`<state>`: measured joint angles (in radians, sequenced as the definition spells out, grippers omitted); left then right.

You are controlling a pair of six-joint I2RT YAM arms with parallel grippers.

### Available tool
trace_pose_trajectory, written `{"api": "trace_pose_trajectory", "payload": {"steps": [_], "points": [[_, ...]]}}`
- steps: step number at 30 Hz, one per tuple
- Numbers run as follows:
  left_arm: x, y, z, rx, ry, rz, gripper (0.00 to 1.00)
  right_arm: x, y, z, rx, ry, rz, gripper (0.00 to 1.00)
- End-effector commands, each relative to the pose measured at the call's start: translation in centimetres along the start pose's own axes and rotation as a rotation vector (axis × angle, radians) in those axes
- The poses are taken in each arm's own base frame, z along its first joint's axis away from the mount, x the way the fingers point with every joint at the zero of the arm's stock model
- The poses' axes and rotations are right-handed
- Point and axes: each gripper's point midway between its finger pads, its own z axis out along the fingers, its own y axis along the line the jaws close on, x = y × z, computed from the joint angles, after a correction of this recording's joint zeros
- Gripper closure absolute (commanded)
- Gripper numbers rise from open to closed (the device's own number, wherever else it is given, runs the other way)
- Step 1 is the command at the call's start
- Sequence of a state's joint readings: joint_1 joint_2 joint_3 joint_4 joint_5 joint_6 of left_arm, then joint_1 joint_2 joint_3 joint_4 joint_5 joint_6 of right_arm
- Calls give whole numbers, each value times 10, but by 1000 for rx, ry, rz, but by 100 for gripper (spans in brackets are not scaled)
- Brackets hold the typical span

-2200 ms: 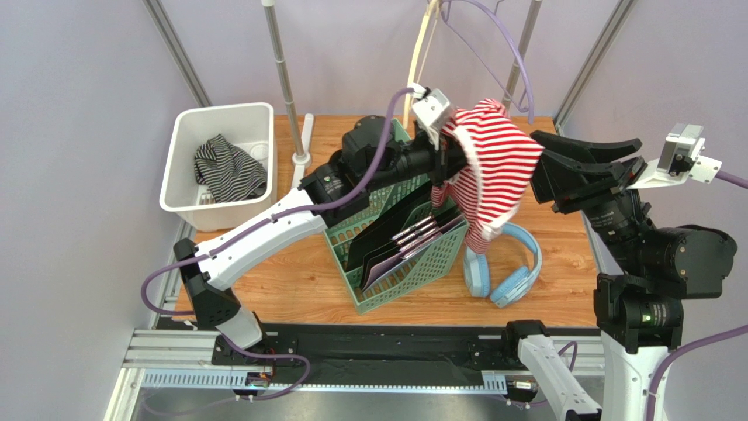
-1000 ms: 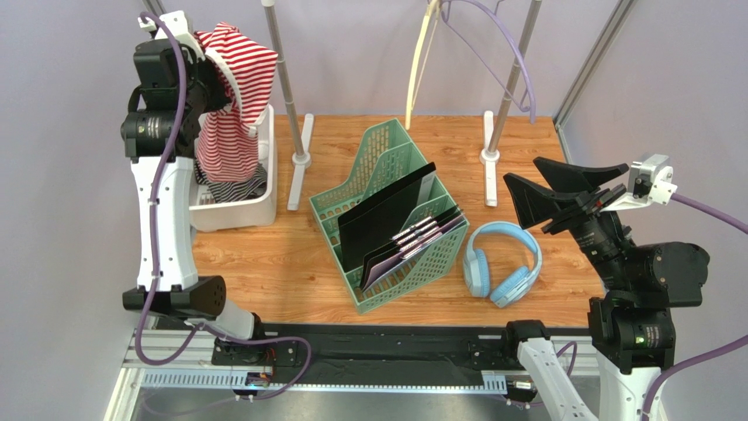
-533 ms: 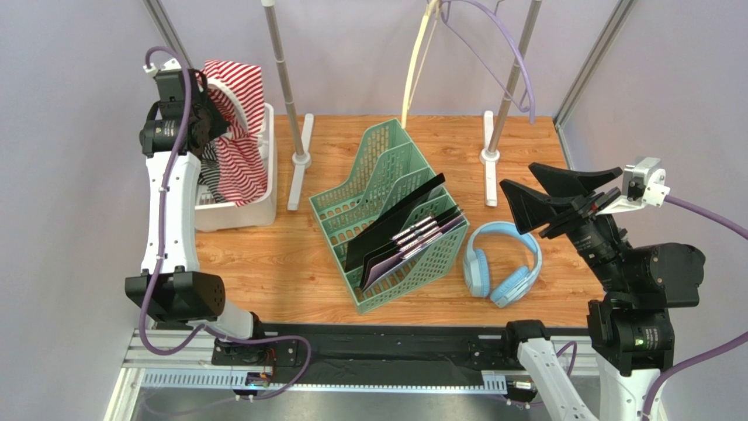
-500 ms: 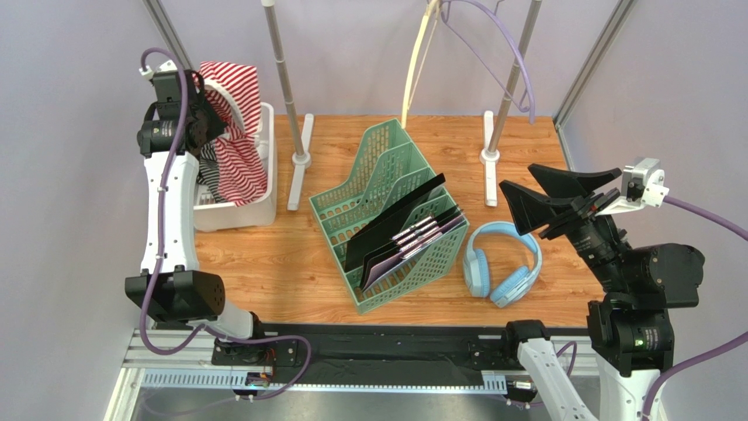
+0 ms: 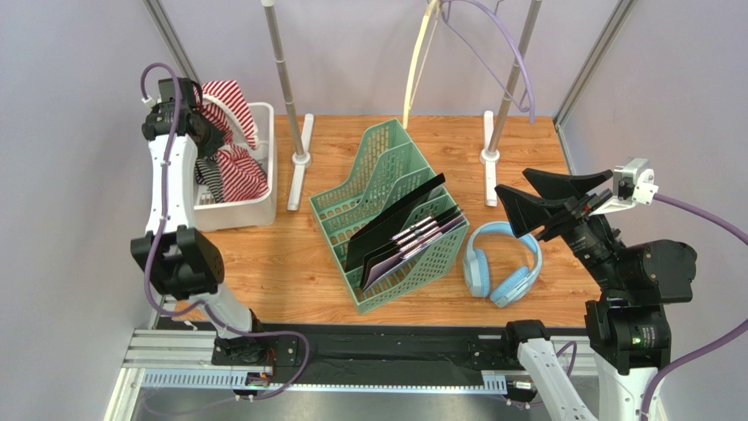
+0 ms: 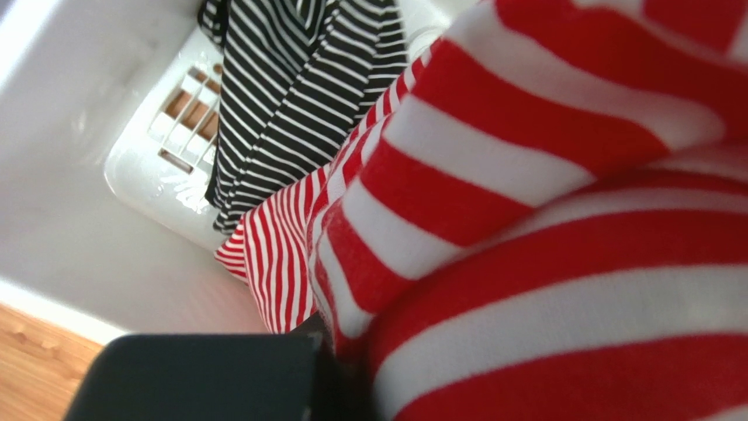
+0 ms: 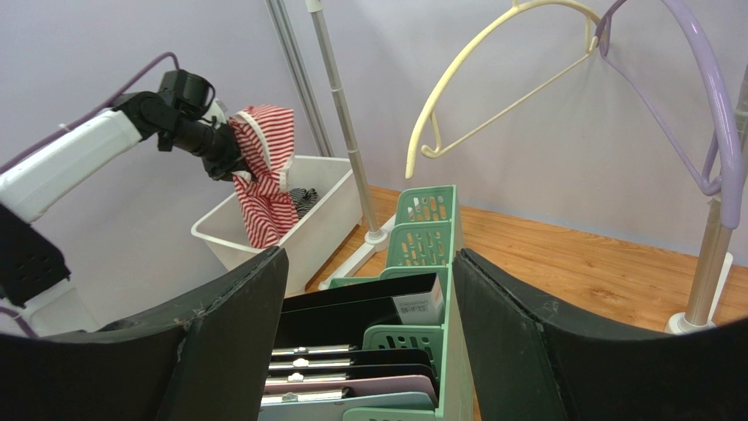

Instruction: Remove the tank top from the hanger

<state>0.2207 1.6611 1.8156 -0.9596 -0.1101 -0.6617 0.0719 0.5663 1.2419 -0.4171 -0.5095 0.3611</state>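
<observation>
The wooden table (image 5: 290,263) carries, at its middle, a green mesh file rack (image 5: 392,145) whose stepped slots hold several black folders (image 5: 391,219) leaning toward the back; the rearmost slots show only green lattice. At the far left corner stands a white plastic bin (image 5: 266,149) with a slotted floor, and in it lies a crumpled black-and-white striped garment (image 6: 290,96). The red-and-white striped tank top (image 7: 263,184) hangs over this bin from the left gripper (image 7: 226,163), whose fingers are clenched on a bunch of the cloth near its middle. The lower folds of the top sag inside the bin and rest against the dark striped garment, while the upper part rises above the rim. From the left wrist the red stripes fill most of the view, right up against the lens. The right gripper (image 7: 369,351) hovers near the right edge of the table with its broad black jaws spread wide and nothing between them, pointed across the file rack. Blue headphones (image 5: 502,263) lie flat on the wood just to the right of the rack. At the back, between upright metal poles (image 5: 285,79), a yellow hanger (image 7: 509,106) and a purple hanger (image 7: 709,96) hang side by side, well apart from the tank top
</observation>
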Motion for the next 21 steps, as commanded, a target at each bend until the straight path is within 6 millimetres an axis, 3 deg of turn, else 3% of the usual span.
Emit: {"api": "trace_pose_trajectory", "payload": {"steps": [1,3,7,16,17,18,21], "points": [[15,7,38,-8,160,-71,100,3,4,-3,-20,2,-10,25],[26,15,58,-31,222,-78,100,5,3,-2,-22,7,-5,25],[43,21,69,-41,266,-82,100,9,2,-1,-23,12,-2,25],[58,23,65,-9,252,-140,100,15,0,0,-25,21,7,25],[58,23,65,-8,253,-137,97,16,-1,0,-23,22,5,25],[57,23,64,-5,251,-138,84,16,0,0,-25,22,5,25],[57,21,58,4,244,-142,61,17,0,-1,-23,25,1,25]]}}
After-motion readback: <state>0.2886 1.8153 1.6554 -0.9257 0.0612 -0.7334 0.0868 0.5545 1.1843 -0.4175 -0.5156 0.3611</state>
